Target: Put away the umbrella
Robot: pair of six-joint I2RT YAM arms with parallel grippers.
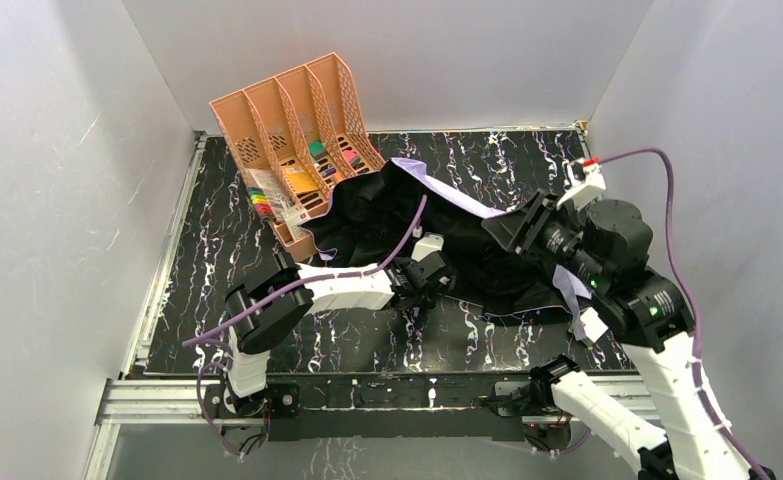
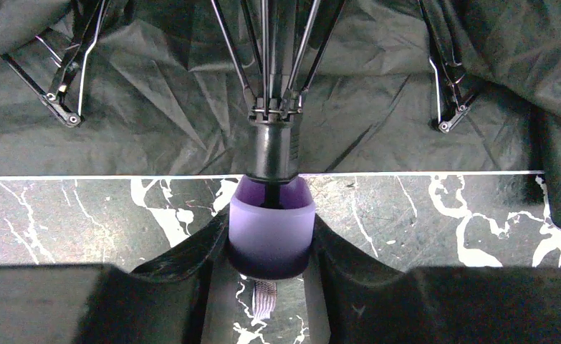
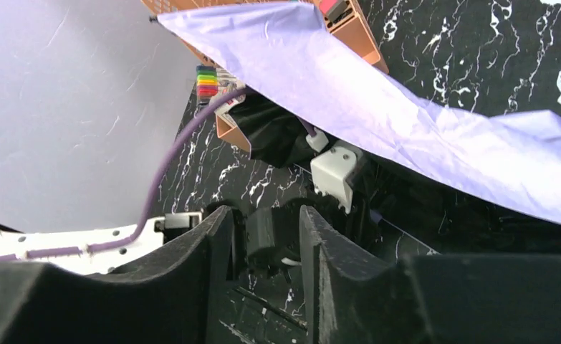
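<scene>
The umbrella [image 1: 387,215] lies half open in the middle of the table, its black inner side up and a strip of lavender fabric [image 1: 457,200] along its far edge. My left gripper [image 1: 435,276] is shut on its purple handle [image 2: 271,215]. The dark shaft and ribs [image 2: 271,72] fan away from the handle, and a woven strap [image 2: 265,297] hangs under it. My right gripper [image 1: 512,228] hovers over the canopy's right side. In the right wrist view this gripper [image 3: 264,222] is open with nothing between its fingers, below the lavender fabric [image 3: 377,107].
A peach file organiser [image 1: 287,110] holding coloured stationery stands at the back left, touching the canopy's edge. White walls close in the table on three sides. The left arm [image 3: 69,244] and its purple cable are to the left of the right gripper.
</scene>
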